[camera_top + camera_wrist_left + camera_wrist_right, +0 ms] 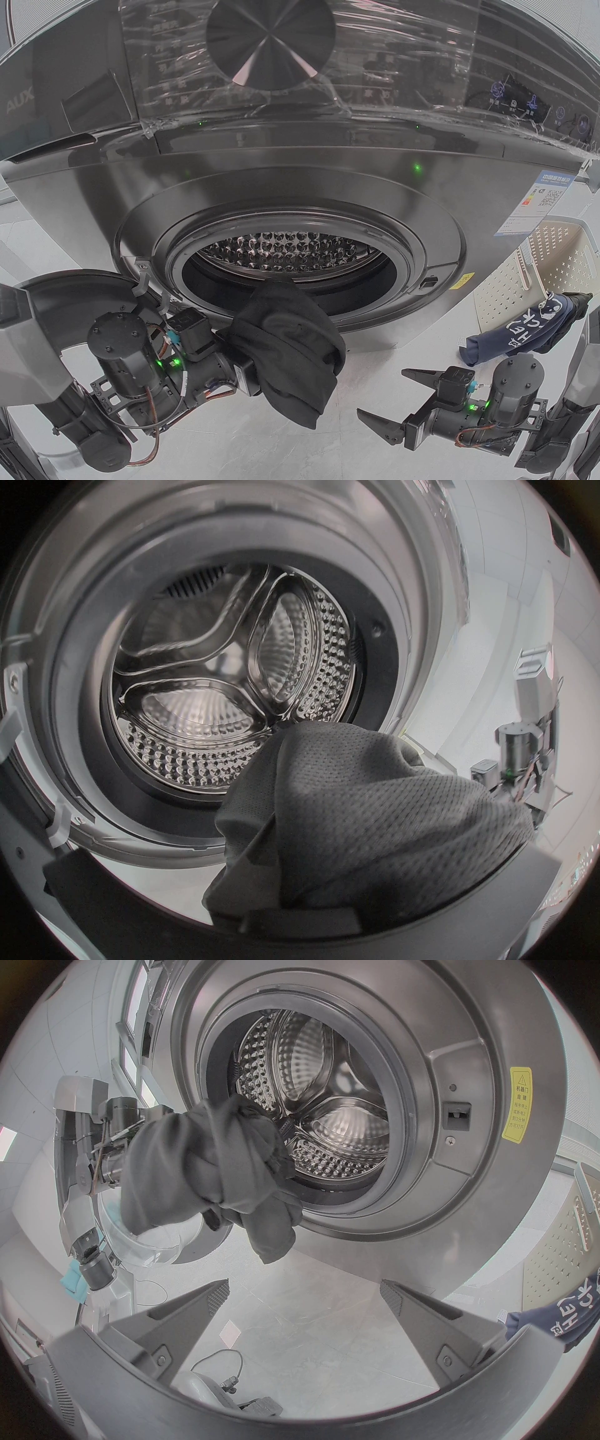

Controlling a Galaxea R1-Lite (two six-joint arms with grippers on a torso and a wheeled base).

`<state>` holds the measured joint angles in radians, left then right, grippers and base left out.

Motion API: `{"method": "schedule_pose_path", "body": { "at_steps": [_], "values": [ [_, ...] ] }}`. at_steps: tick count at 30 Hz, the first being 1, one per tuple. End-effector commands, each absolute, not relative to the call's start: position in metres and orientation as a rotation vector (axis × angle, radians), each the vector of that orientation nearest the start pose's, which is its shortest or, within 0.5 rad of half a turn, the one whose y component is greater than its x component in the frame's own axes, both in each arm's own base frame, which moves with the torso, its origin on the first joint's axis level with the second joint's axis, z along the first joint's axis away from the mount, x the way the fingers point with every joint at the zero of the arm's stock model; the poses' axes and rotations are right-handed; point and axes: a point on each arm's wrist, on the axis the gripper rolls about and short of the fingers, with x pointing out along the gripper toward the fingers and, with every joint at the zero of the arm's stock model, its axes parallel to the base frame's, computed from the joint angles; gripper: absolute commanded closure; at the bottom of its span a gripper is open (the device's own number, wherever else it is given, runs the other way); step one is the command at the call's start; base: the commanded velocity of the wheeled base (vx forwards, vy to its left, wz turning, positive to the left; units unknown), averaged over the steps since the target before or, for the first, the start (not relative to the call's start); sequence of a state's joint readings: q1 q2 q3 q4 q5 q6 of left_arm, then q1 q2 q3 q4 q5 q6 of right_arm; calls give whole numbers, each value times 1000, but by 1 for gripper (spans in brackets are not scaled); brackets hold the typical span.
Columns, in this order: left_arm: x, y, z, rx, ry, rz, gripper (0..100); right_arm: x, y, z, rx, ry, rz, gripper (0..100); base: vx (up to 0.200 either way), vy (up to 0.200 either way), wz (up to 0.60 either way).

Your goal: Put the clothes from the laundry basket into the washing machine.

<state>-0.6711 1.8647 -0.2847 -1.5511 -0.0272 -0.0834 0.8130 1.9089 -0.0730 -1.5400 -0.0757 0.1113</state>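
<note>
A black garment (284, 350) hangs bunched from my left gripper (247, 369), which is shut on it just in front of the washing machine's open drum (287, 253). The cloth's top edge reaches the lower rim of the door opening. The same dark cloth (369, 817) covers my left gripper's fingers, with the drum (212, 686) behind it, and the garment (212, 1166) also hangs before the drum (312, 1097). My right gripper (400, 403) stands open and empty low at the right, over the floor; its fingers (187, 1316) are spread. A navy printed garment (525, 328) drapes over the white laundry basket (556, 256) at the right.
The machine's open door (69, 300) stands at the left beside my left arm. Pale floor (350, 450) lies below the opening, between the two grippers. The machine's grey front panel (300, 169) rises above.
</note>
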Motion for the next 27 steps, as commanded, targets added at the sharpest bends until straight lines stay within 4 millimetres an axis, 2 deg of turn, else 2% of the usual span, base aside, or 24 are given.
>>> {"method": "schedule_pose_path", "body": {
  "at_steps": [1,6,13,18,24,27],
  "values": [
    [228,-179,91,-10,73,-664,100,152,166,63,-30,319,735,0,0,0,0],
    [252,-198,89,-37,29,-704,100,152,166,63,-31,321,736,0,0,0,0],
    [280,-216,80,-120,16,-660,100,152,166,63,-31,320,739,0,0,0,0],
    [290,-221,75,-132,8,-649,100,152,166,63,-31,321,739,0,0,0,0],
    [315,-217,75,-147,-32,-606,100,152,166,63,-32,322,739,0,0,0,0],
    [321,-213,74,-149,-40,-587,100,152,166,63,-31,321,739,0,0,0,0]
  ]
}}
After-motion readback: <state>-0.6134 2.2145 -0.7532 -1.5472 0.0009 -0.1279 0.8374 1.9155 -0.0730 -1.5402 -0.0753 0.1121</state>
